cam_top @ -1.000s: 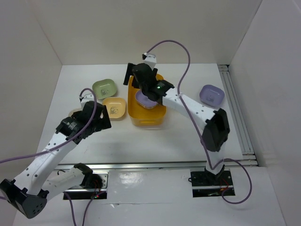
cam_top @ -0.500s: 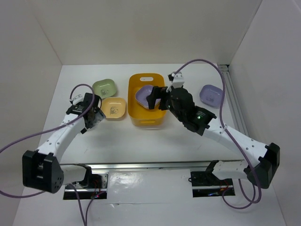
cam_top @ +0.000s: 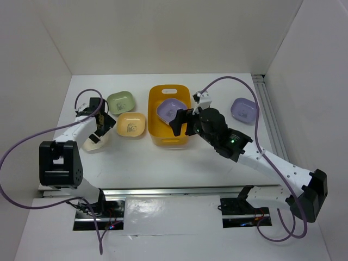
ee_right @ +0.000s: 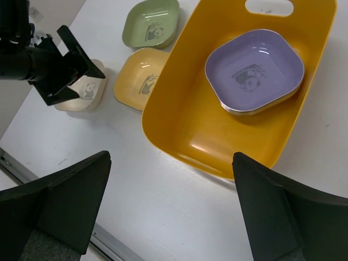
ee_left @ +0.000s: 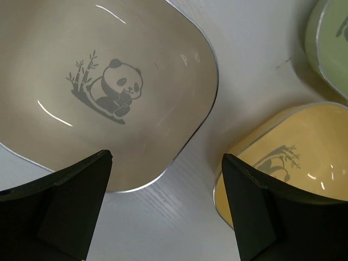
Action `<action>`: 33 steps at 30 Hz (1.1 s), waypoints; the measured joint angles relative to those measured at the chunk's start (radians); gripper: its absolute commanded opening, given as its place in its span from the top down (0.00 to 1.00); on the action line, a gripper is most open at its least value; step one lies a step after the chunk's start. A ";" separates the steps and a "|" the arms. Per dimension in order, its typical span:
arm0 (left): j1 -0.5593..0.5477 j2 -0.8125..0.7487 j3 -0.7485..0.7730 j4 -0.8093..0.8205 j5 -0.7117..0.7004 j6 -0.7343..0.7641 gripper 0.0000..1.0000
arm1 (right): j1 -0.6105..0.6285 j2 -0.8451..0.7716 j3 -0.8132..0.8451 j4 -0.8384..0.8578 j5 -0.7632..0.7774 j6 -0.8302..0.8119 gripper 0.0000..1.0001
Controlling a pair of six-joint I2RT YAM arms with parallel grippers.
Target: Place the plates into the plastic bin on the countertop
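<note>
The yellow-orange plastic bin [cam_top: 166,135] [ee_right: 182,122] stands mid-countertop with a lavender plate [cam_top: 171,110] [ee_right: 254,70] lying in its far half on top of others. Left of the bin are a green plate [cam_top: 120,101] [ee_left: 333,38], a yellow plate [cam_top: 132,124] [ee_left: 291,155] and a cream panda plate [cam_top: 92,142] [ee_left: 109,81]. Another lavender plate [cam_top: 244,110] sits at the right. My left gripper [cam_top: 101,126] [ee_left: 166,212] hangs open low over the cream plate's edge, one finger above it and the other above the gap beside the yellow plate. My right gripper [cam_top: 182,120] [ee_right: 171,212] is open and empty above the bin's near right corner.
White walls close in the countertop [cam_top: 179,160] on the left, back and right. A metal rail [cam_top: 274,136] runs along the right side and another along the near edge. Purple cables loop above both arms.
My right gripper has drawn back from above the bin's far end toward the near right, leaving the lavender plate in the bin. My left arm has swung left and away, down over the cream plate.
</note>
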 measured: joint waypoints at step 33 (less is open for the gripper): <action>0.100 -0.100 0.073 -0.239 -0.068 -0.218 1.00 | 0.034 -0.041 -0.042 -0.002 0.011 0.047 0.00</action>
